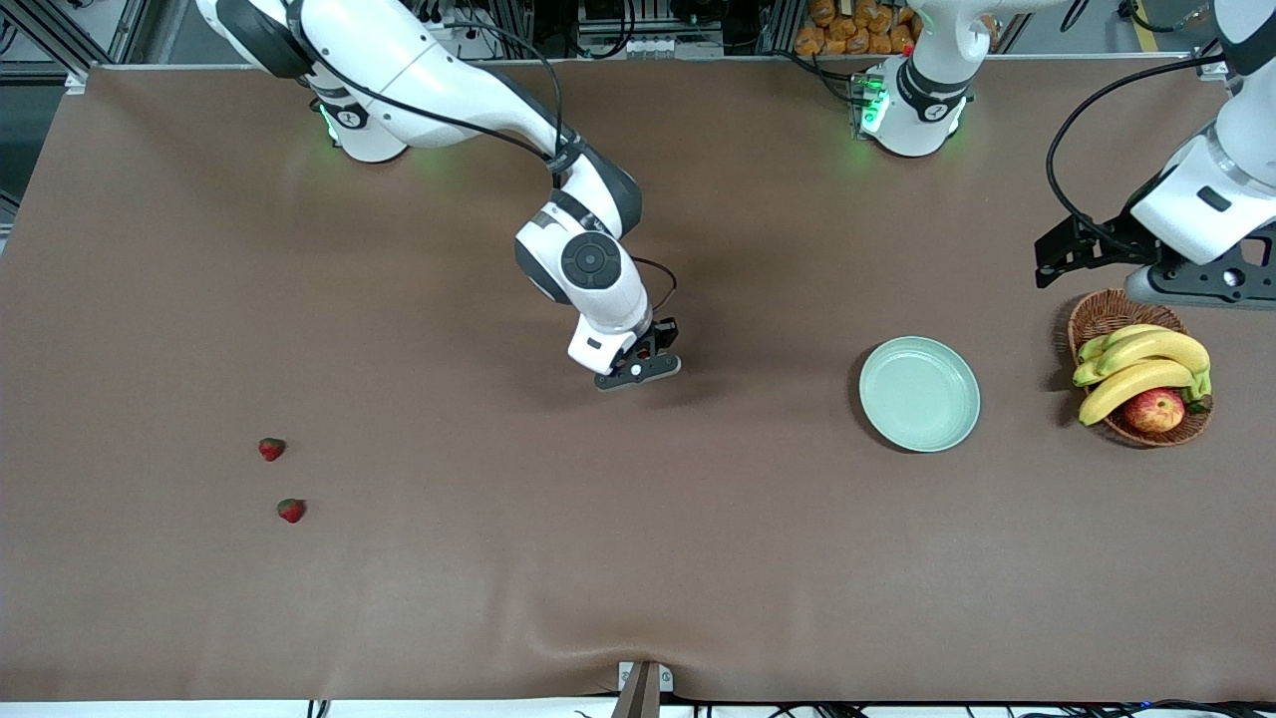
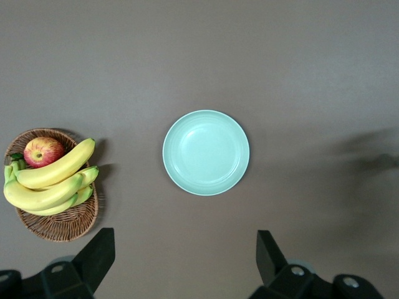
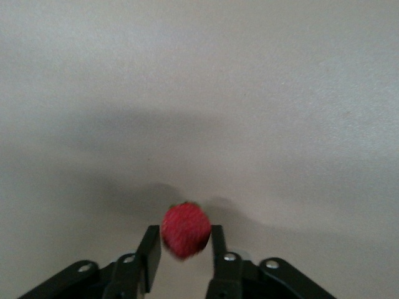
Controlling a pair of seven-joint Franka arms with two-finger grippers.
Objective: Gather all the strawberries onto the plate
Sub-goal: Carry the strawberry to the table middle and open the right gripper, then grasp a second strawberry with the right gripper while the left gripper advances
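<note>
A dimpled red strawberry (image 3: 185,230) is between the right gripper's (image 1: 639,367) opening jaws over the matte brown worktop (image 1: 698,548). Two more strawberries (image 1: 271,449) (image 1: 290,511) are lying toward the right arm's end. The smooth round mint plate (image 1: 919,394) is sitting empty beside the wicker basket (image 1: 1097,314). The left gripper (image 2: 184,261) is waiting above it, jaws spread wide.

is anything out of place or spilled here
Nothing is spilled or damaged. Two strawberries lie loose toward the right arm's end, the plate is bare, the right gripper is opening around a third strawberry, and the left gripper waits open.
</note>
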